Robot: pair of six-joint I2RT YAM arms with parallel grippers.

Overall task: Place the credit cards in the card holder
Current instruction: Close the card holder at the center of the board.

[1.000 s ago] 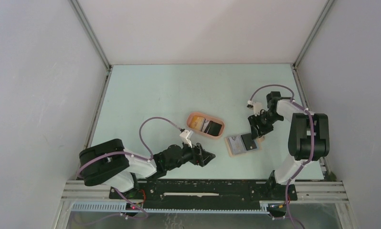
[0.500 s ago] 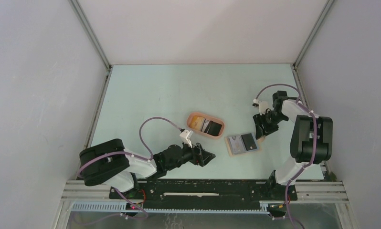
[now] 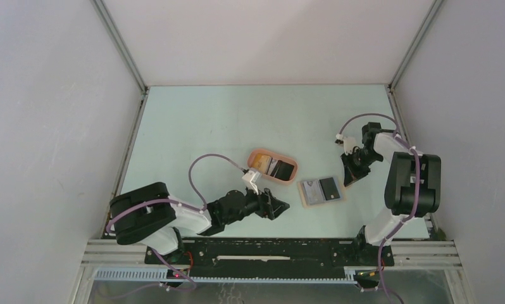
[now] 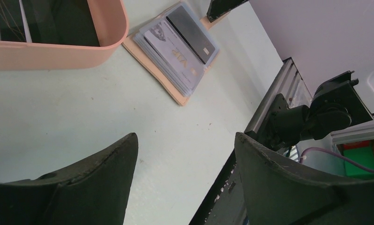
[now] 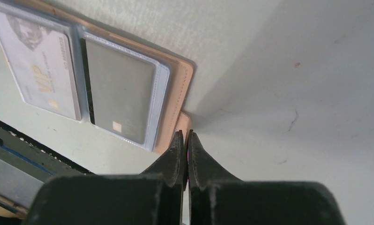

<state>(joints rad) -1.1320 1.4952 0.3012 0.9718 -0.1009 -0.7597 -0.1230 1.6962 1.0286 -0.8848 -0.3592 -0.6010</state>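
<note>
The tan card holder [image 3: 305, 201] lies open between the arms, with a pale grey VIP credit card [image 3: 311, 190] and a black one [image 3: 329, 188] in its clear sleeves. The right wrist view shows both cards [image 5: 40, 70] [image 5: 119, 93] and the holder's tan edge [image 5: 178, 93]. My right gripper [image 3: 348, 182] [image 5: 185, 132] is shut, its tips at the holder's small tab [image 5: 184, 121]; I see nothing between them. More credit cards, yellow-orange [image 3: 259, 163] and black [image 3: 285, 170], lie in the peach tray [image 3: 257, 154]. My left gripper [image 3: 276, 208] [image 4: 185, 136] is open and holds nothing, left of the holder [image 4: 175, 96].
The peach oval tray [image 4: 58, 54] stands just behind and left of the holder. The black rail [image 3: 269, 244] at the table's near edge runs close under the left gripper. The enclosure's right wall is near the right arm.
My right gripper has moved only a little at the holder's right edge and has shut. The left arm has shifted very slightly.
</note>
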